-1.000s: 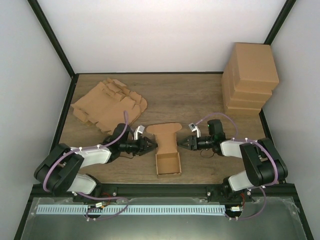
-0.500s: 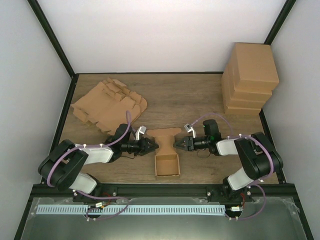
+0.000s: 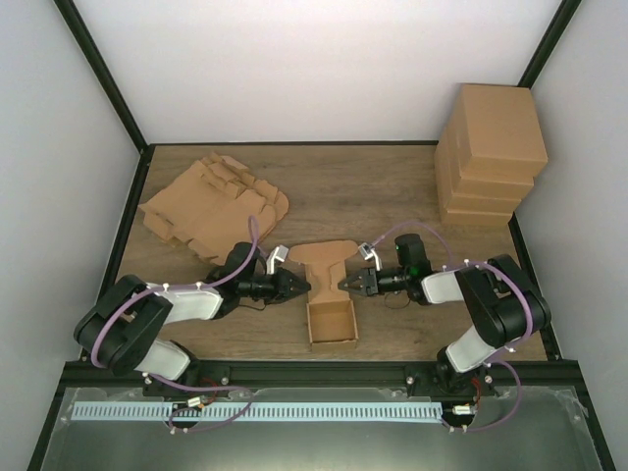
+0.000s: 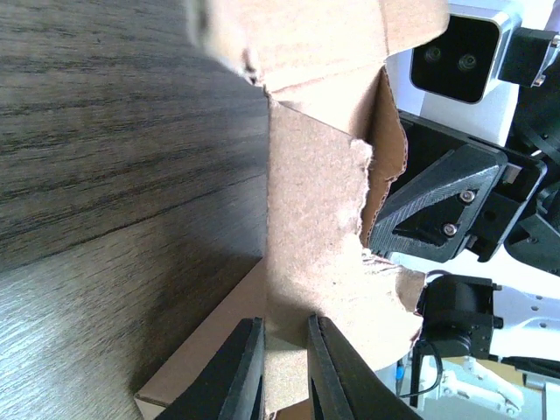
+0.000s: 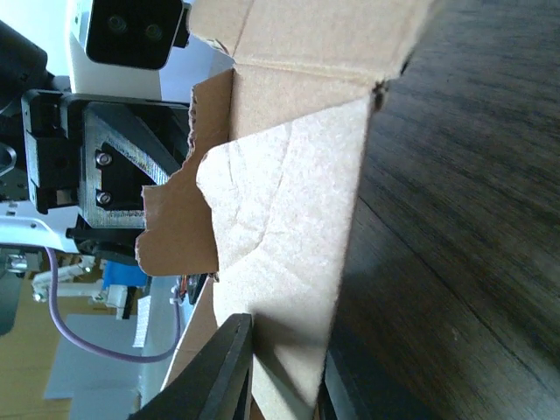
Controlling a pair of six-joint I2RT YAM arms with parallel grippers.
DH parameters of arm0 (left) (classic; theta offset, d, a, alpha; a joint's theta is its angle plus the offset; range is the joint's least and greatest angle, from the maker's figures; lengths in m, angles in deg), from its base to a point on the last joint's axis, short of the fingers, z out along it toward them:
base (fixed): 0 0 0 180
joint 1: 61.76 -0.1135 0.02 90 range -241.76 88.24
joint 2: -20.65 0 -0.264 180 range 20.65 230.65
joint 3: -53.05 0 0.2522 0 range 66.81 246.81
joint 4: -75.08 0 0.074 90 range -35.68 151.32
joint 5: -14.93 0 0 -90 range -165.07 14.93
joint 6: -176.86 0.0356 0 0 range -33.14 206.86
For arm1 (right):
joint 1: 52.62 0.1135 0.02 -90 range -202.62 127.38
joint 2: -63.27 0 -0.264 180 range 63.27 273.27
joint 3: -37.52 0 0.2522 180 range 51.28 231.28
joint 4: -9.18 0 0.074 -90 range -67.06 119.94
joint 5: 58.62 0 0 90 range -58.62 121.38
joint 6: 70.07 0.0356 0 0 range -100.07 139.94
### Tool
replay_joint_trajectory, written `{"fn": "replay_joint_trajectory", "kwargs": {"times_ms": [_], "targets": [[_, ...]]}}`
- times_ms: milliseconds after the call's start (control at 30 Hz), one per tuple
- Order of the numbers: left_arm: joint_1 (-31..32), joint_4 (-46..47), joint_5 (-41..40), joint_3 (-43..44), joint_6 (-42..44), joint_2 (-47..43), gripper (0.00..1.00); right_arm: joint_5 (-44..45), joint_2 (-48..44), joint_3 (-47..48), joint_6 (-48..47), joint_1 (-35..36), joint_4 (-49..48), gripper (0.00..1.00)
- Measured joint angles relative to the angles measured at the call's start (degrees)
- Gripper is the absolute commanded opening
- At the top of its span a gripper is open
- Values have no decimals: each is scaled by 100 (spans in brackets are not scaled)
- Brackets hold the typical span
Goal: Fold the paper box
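Note:
The paper box (image 3: 332, 326) lies at the near middle of the table as an open tray, its lid flap (image 3: 324, 257) reaching toward the back. My left gripper (image 3: 303, 287) and right gripper (image 3: 342, 284) face each other across the neck between tray and lid. In the left wrist view a standing side flap (image 4: 315, 219) fills the narrow gap of the left gripper (image 4: 284, 359), whose tips are against its face. The right gripper (image 5: 280, 376) meets the opposite flap (image 5: 289, 201) the same way, its jaws slightly wider. Neither flap is visibly clamped.
A pile of flat box cutouts (image 3: 211, 201) lies at the back left. Folded boxes (image 3: 491, 152) are stacked at the back right corner. Black frame posts and walls close in the table's sides.
Both grippers have narrowed their jaws. The right gripper has moved left against the box, and the lid flap looks longer and flatter than a moment ago.

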Motion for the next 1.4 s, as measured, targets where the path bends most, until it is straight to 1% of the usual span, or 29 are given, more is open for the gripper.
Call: {"fn": "replay_joint_trajectory", "kwargs": {"times_ms": [100, 433, 467, 500, 567, 700, 767, 900, 933, 1033, 1067, 1167, 1267, 1400], "targets": [[9, -2, -2, 2, 85, -31, 16, -17, -11, 85, -149, 2, 107, 14], [15, 28, 0, 13, 448, -50, 16, -81, -15, 321, -782, 4, 448, 13], [15, 26, -2, 20, 492, -50, 15, -81, -15, 348, -883, 4, 501, 13], [15, 26, -7, 28, 533, -50, 13, -79, -15, 372, -975, 4, 538, 13], [17, -22, -39, 66, 649, -50, 4, -76, -15, 413, -1145, 4, 610, 13], [52, -219, -162, 151, 846, -50, 4, -9, -28, 448, -1408, 15, 702, 13], [92, -282, -223, 188, 911, -50, 4, 50, -52, 448, -1497, 42, 737, 10], [155, -485, -411, 278, 1054, -52, 4, 149, -114, 448, -1639, 76, 774, 10], [173, -562, -481, 310, 1093, -57, 4, 179, -133, 448, -1672, 87, 778, 10], [249, -763, -730, 367, 1285, -157, 13, 291, -256, 448, -1773, 144, 780, 11], [282, -846, -817, 393, 1360, -221, 15, 304, -310, 448, -1810, 170, 776, 13], [415, -984, -1008, 485, 1668, -490, 21, 315, -514, 448, -1976, 323, 737, 22], [496, -1045, -1084, 546, 1967, -791, 23, 332, -632, 446, -2116, 400, 658, 25], [514, -1156, -1187, 592, 2308, -990, 22, 404, -809, 435, -2347, 448, 553, 25]]}}
